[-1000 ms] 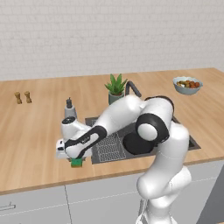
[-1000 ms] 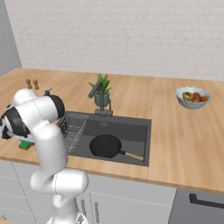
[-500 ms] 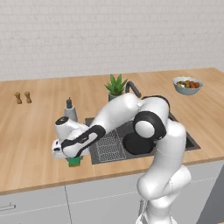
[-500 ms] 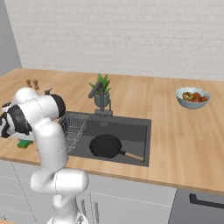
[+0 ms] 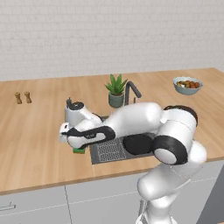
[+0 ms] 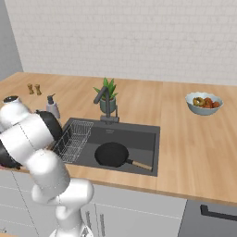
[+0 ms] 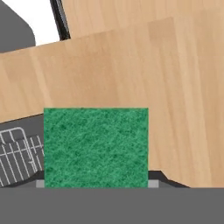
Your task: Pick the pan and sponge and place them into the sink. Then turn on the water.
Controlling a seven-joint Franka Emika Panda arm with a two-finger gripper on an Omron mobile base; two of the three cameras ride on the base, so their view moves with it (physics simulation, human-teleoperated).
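1. Down in the sink [image 6: 148, 139], the pan [image 6: 111, 154] already lies flat on the basin floor beside the wire rack [image 6: 73, 140], its wooden handle pointing toward the front right corner, so that part of the task looks done.
2. No stream falls from the faucet [image 6: 102, 95], so the water is judged to be off for now.
3. The sponge [image 5: 79, 150] is held above the counter [image 5: 35, 144] just left of the sink's edge, in the gripper; it is not yet in the basin.
4. The arm reaches low and far to the left across the sink, forearm nearly level, hand pointed down over the sponge.
5. From the hand camera the sponge [image 7: 96, 148] is centred and very close, the fingertips showing at both sides; the gripper [image 5: 75, 146] is closed on it.
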